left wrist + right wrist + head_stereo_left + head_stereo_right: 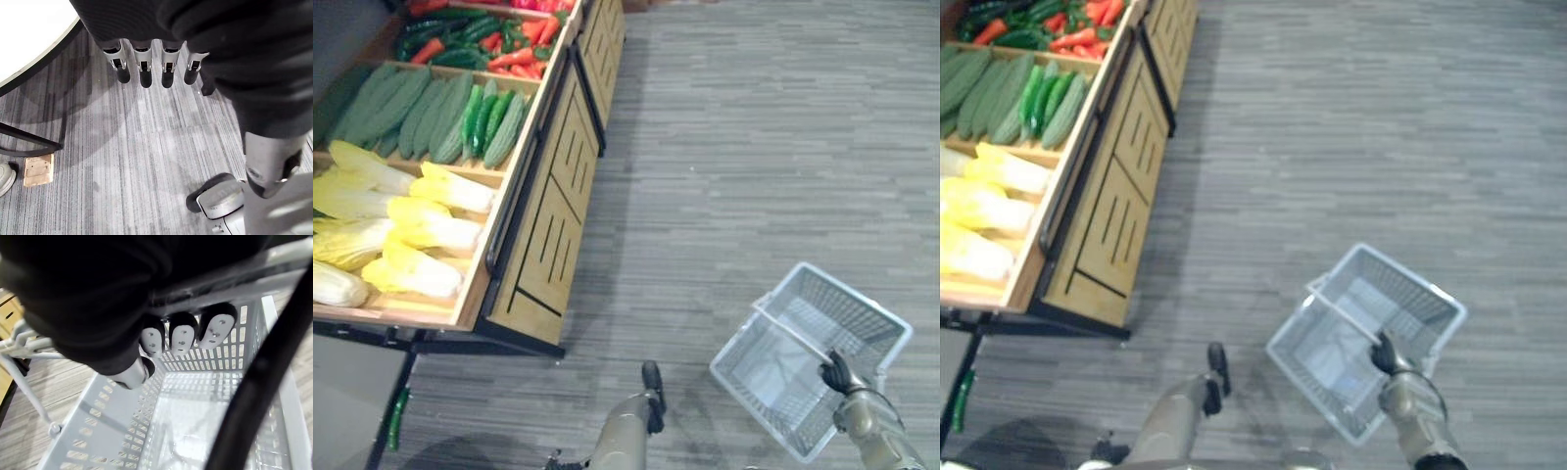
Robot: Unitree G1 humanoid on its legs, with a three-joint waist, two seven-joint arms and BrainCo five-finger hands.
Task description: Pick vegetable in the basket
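Note:
A pale grey plastic basket (858,294) hangs tilted above the floor at the lower right, with nothing in it. My right hand (840,374) is shut on its handle (220,279), fingers (181,333) curled under the bar. The vegetables lie in a wooden stand at the left: yellow cabbages (421,225), green gourds (411,113), cucumbers (484,117) and red and green peppers (480,44) further back. My left hand (653,382) hangs low at the bottom centre, right of the stand. Its fingers (142,63) are straight and hold nothing.
The stand's slatted wooden front (548,225) faces the grey carpet floor (754,147), which stretches wide between stand and basket. Something small and green (398,416) lies on the floor under the stand's near corner. A brass-coloured socket plate is set in the carpet.

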